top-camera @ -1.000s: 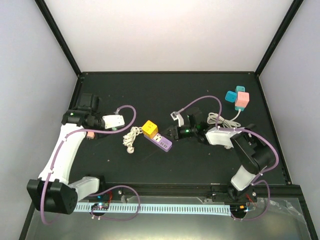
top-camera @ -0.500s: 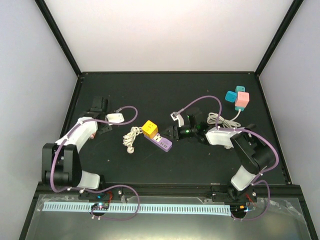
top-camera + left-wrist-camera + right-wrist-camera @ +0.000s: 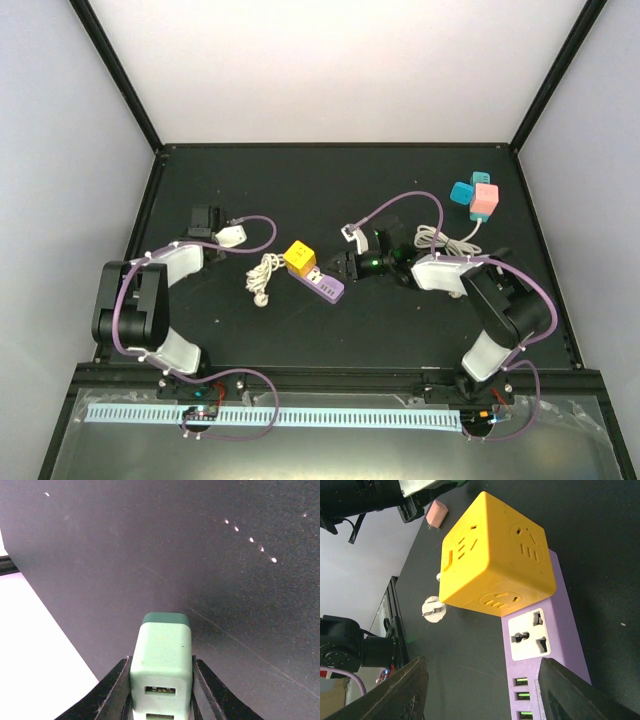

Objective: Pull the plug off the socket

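Observation:
A purple power strip (image 3: 328, 287) lies mid-table with a yellow cube socket adapter (image 3: 298, 257) plugged into its far end. In the right wrist view the strip (image 3: 555, 645) and the cube (image 3: 492, 555) lie straight ahead. My right gripper (image 3: 346, 266) is open, its jaws spread wide around the strip's near end (image 3: 482, 680), not touching it. My left gripper (image 3: 205, 218) is at the back left, away from the strip, and is shut on a mint-green USB charger plug (image 3: 161, 660) held above the black table.
A white cable with a round plug (image 3: 263, 275) lies left of the strip. Teal and pink cube adapters (image 3: 476, 196) with a coiled white cable (image 3: 440, 240) sit at the back right. A small pink plug (image 3: 438, 514) lies beyond the yellow cube.
My left arm has folded back and swung slightly to the right, its gripper ending at the back left. The right arm, strip and yellow cube have not moved.

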`<state>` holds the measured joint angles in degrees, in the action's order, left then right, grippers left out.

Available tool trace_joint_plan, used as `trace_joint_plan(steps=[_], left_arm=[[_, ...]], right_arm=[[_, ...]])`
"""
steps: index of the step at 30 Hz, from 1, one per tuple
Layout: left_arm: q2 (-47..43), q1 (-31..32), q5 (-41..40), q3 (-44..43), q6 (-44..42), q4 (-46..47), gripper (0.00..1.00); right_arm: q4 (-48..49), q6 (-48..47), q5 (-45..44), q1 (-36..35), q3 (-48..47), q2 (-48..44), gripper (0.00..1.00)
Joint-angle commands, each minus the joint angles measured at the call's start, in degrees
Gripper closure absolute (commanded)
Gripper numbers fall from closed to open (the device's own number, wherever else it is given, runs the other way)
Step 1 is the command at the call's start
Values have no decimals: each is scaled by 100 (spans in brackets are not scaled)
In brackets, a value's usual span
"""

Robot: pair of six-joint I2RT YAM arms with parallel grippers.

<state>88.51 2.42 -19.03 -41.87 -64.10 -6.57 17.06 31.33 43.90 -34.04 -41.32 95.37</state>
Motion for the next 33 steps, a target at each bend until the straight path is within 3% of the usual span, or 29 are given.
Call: trace_joint_plan(steps=[1, 7, 14, 18, 22, 26, 29, 33], left_arm=[[-4, -89, 15, 306, 75, 240, 73], [-644, -103, 518, 330, 312, -603, 45], [-1770, -104, 1246, 111, 378, -1756, 28], [-2276, -101, 1876, -457, 689, -2684, 2], [-2664, -110, 3177, -1453, 1182, -3847, 1], [-3047, -101, 4038, -1765, 2468, -3488, 1], [-3091, -92, 4720, -2043, 2723, -3750, 1], [-2766, -36, 4923, -2317, 3344, -3748, 1]], right_arm=[[17, -89, -42, -15, 19, -59, 36], [67, -98, 6, -12, 23, -18, 32], [241, -212, 16, -15, 110, -211, 27], [201, -478, -113, -17, 132, -467, 23], [102, -858, -409, -15, 202, -788, 17], [173, -1161, -684, -15, 397, -1089, 11], [107, -1469, -922, -24, 492, -1276, 9], [-247, -1984, -1420, -24, 417, -1422, 8]])
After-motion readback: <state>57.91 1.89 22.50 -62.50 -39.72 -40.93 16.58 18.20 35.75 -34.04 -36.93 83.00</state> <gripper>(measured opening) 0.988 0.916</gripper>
